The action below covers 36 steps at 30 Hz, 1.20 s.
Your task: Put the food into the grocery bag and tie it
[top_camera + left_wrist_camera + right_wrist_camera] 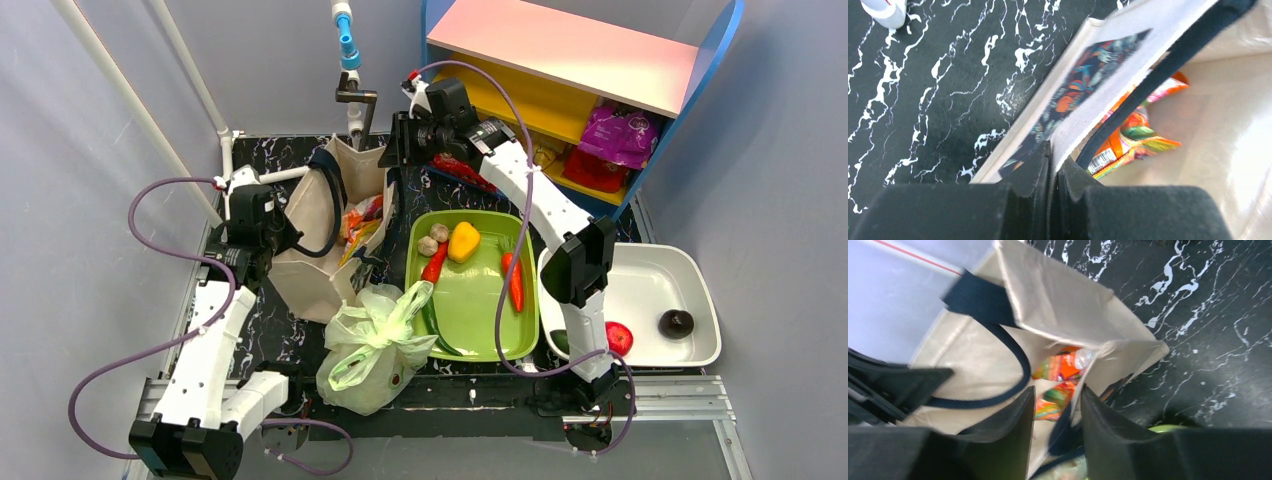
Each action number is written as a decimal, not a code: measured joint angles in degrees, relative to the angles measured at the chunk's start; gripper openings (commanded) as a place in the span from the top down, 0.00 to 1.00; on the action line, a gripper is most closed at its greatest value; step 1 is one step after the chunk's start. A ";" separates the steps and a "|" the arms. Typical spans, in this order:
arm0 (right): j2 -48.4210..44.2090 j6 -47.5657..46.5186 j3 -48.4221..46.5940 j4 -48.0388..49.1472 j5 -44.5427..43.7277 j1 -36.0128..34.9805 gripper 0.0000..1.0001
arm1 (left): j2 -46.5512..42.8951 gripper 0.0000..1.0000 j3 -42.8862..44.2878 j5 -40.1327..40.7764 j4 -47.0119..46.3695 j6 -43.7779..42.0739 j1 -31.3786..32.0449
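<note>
The pale-green grocery bag (375, 345) sits slumped at the table's front, its handles knotted, and neither gripper touches it. Food lies on a green tray (475, 300): a yellow pepper (463, 240), mushrooms (433, 240) and a carrot (514, 280). A beige canvas tote (320, 240) stands to the left with snack packets (1133, 135) inside. My left gripper (1054, 155) is shut on the tote's near rim. My right gripper (1058, 387) hovers over the tote's far side, its jaws apart around the rim and a dark strap (1013, 345).
A white bin (640, 290) at the right holds a red tomato (619, 337) and a dark round item (676, 323). A coloured shelf (570, 50) at the back holds a purple packet (618, 130). White pipes (130, 100) rise at the back left.
</note>
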<state>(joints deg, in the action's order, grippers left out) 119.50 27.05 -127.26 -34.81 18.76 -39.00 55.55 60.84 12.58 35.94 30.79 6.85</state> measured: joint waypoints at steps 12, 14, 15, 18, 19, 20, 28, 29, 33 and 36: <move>-13.03 -2.29 6.47 -6.49 2.45 0.22 0.20 | -2.89 1.00 -3.04 -2.49 0.42 0.31 0.00; -18.18 -4.59 10.36 -6.88 5.11 -0.35 0.20 | -2.89 1.00 -3.04 -2.73 0.42 0.31 0.00; -20.81 -5.64 13.14 -6.58 6.38 -0.72 0.20 | -2.89 1.00 -3.02 -2.78 0.44 0.31 0.00; -31.50 -11.04 26.91 -4.52 11.93 -3.15 0.15 | -2.89 1.00 -3.02 -3.08 0.50 0.28 0.00; -34.42 -13.20 31.04 -4.02 13.29 -4.28 0.13 | -2.89 1.00 -3.02 -3.19 0.52 0.28 0.00; -37.00 -15.69 34.82 -3.52 14.25 -5.66 0.12 | -2.89 1.00 -3.02 -3.26 0.52 0.28 0.00; -46.42 -33.79 50.23 0.81 14.91 -15.08 0.09 | -3.13 1.00 -3.02 -4.55 0.79 0.17 0.00; -46.40 -36.11 50.29 0.83 14.10 -16.04 0.09 | -3.23 1.00 -3.02 -4.70 0.96 0.13 0.00; -46.29 -44.57 50.51 1.03 10.82 -21.38 0.07 | -3.63 1.00 -3.02 -5.20 1.46 -0.13 0.00; -46.27 -48.98 51.45 1.81 9.62 -24.61 0.04 | -3.82 1.00 -3.02 -5.38 1.68 -0.42 0.00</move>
<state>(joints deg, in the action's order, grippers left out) 73.23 -21.93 -75.81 -32.99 28.38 -63.61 51.72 57.82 7.20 37.63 30.37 6.85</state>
